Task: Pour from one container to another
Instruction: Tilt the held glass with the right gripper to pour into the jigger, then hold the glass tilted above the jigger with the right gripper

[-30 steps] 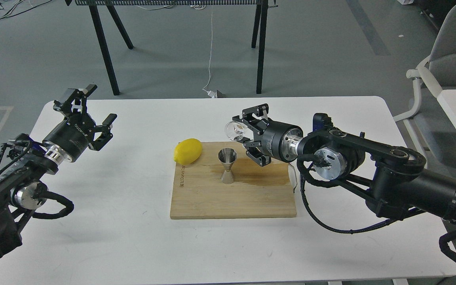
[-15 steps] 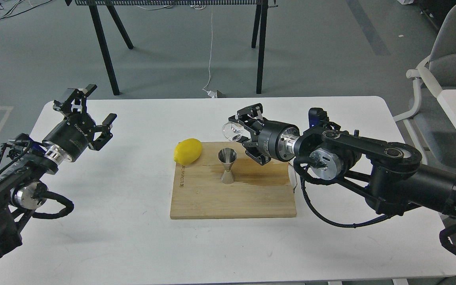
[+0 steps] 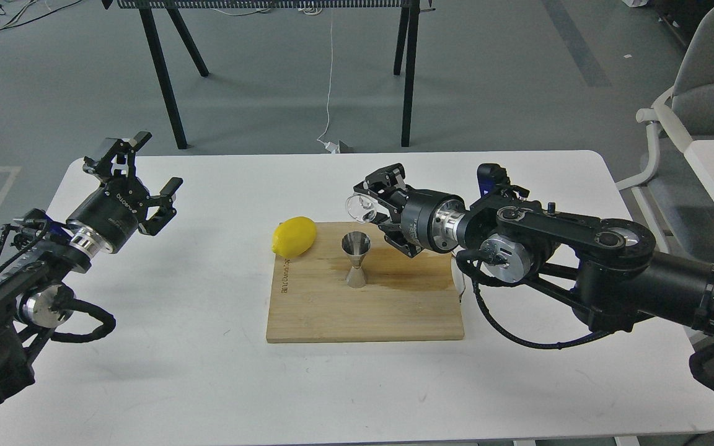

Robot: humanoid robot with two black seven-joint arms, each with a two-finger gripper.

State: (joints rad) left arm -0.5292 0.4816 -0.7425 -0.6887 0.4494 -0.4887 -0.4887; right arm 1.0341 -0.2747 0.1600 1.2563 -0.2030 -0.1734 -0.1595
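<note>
Right gripper (image 3: 374,207) clamped on the little clear glass cup (image 3: 360,207), tipped right over on its side with the mouth facing left. Steel jigger (image 3: 356,259) standing upright just below and a touch left of the cup, near the middle of the wooden cutting board (image 3: 363,310). So the whole thing hangs on getting the cup's lip over the jigger's open top; looks close but probably not quite lined up, hard to call from the head view. Lemon (image 3: 294,236) parked at the board's far left corner, near the jigger but not touching. Plenty of bare board in front. Left gripper (image 3: 140,167) spread wide, holding nothing, well apart over the left side of the white table (image 3: 208,384), so right arm obviously nearer.
</note>
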